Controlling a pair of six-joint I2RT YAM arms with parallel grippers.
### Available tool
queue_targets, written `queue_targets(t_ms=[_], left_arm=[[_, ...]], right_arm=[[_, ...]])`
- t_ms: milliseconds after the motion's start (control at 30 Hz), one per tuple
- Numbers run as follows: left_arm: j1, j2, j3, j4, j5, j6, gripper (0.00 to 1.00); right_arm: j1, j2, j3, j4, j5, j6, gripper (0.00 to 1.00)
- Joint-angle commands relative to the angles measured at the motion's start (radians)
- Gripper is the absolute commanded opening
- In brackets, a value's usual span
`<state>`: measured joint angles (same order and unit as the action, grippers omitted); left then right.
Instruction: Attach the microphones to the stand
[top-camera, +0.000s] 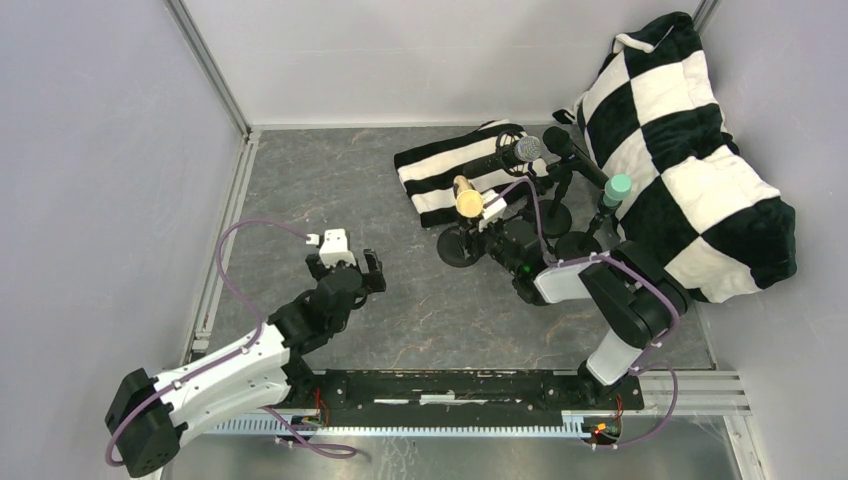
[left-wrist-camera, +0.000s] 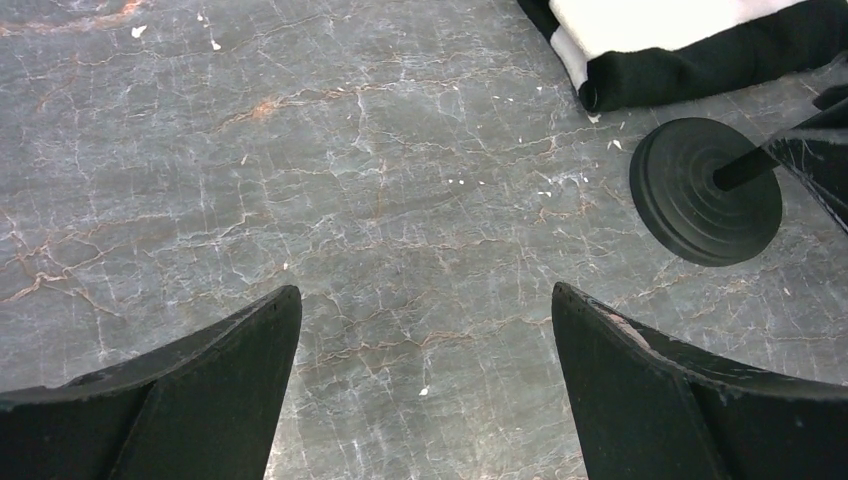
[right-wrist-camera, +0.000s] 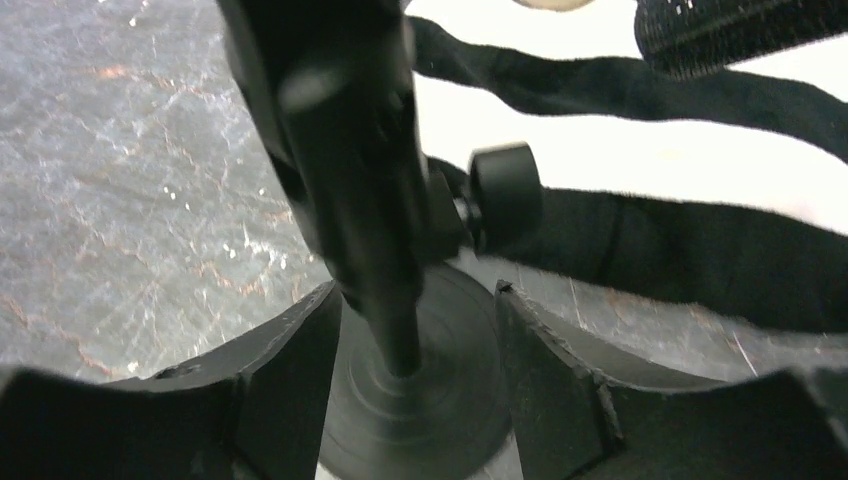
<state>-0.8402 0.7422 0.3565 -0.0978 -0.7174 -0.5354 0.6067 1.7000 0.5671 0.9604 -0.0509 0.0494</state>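
Observation:
Several microphones sit in stands at the back right. From left to right they are a cream-yellow one (top-camera: 466, 198), a black one with a silver mesh head (top-camera: 527, 150), an all-black one (top-camera: 568, 146) and a mint green one (top-camera: 617, 188). My right gripper (top-camera: 491, 216) is at the cream-yellow microphone's stand (top-camera: 461, 248). In the right wrist view its jaws (right-wrist-camera: 415, 295) are open, standing apart on either side of the dark post (right-wrist-camera: 395, 330) above the round base (right-wrist-camera: 430, 410). My left gripper (top-camera: 347, 268) is open and holds nothing over bare table (left-wrist-camera: 425, 300).
A black-and-white striped cloth (top-camera: 445, 175) lies behind the stands. A large checkered cushion (top-camera: 690, 150) fills the back right corner. One round stand base (left-wrist-camera: 705, 192) shows at the right of the left wrist view. Grey walls enclose the marble table (top-camera: 330, 180).

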Motion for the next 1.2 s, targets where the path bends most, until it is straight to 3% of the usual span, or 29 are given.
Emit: queue_targets(t_ms=[0, 167, 367, 500, 533, 567, 600, 733, 933, 1167], left_arm=[[0.014, 0.062, 0.077, -0.029, 0.025, -0.049, 1.00], [0.136, 0.114, 0.106, -0.006, 0.159, -0.077, 1.00], [0.326, 0.245, 0.172, -0.031, 0.333, -0.081, 1.00], [0.342, 0.245, 0.218, -0.043, 0.371, -0.037, 1.00], [0.343, 0.233, 0.228, -0.050, 0.367, -0.035, 1.00], [0.343, 0.223, 0.241, -0.061, 0.366, -0.026, 1.00], [0.343, 0.215, 0.255, -0.075, 0.365, -0.017, 1.00], [0.343, 0.202, 0.316, -0.147, 0.327, -0.006, 1.00], [0.342, 0.119, 0.350, -0.202, 0.274, 0.075, 1.00], [0.343, -0.022, 0.290, -0.115, 0.266, 0.118, 1.00]], right_arm=[[-0.003, -0.108, -0.068, -0.029, -0.039, -0.010, 0.66], [-0.003, -0.256, -0.163, -0.090, -0.075, 0.015, 0.73], [-0.002, -0.470, -0.227, -0.347, -0.095, 0.062, 0.76], [-0.004, -0.663, -0.191, -0.662, -0.007, 0.054, 0.78], [-0.003, -0.701, -0.173, -0.732, 0.021, 0.050, 0.83], [-0.003, -0.745, -0.152, -0.810, 0.042, 0.028, 0.96], [-0.002, -0.793, -0.135, -0.876, 0.065, 0.007, 0.98], [-0.004, -0.953, -0.082, -1.027, 0.209, -0.017, 0.98], [-0.003, -1.148, -0.055, -1.013, 0.327, -0.041, 0.98], [-0.003, -1.265, -0.077, -0.911, 0.393, -0.114, 0.98]])
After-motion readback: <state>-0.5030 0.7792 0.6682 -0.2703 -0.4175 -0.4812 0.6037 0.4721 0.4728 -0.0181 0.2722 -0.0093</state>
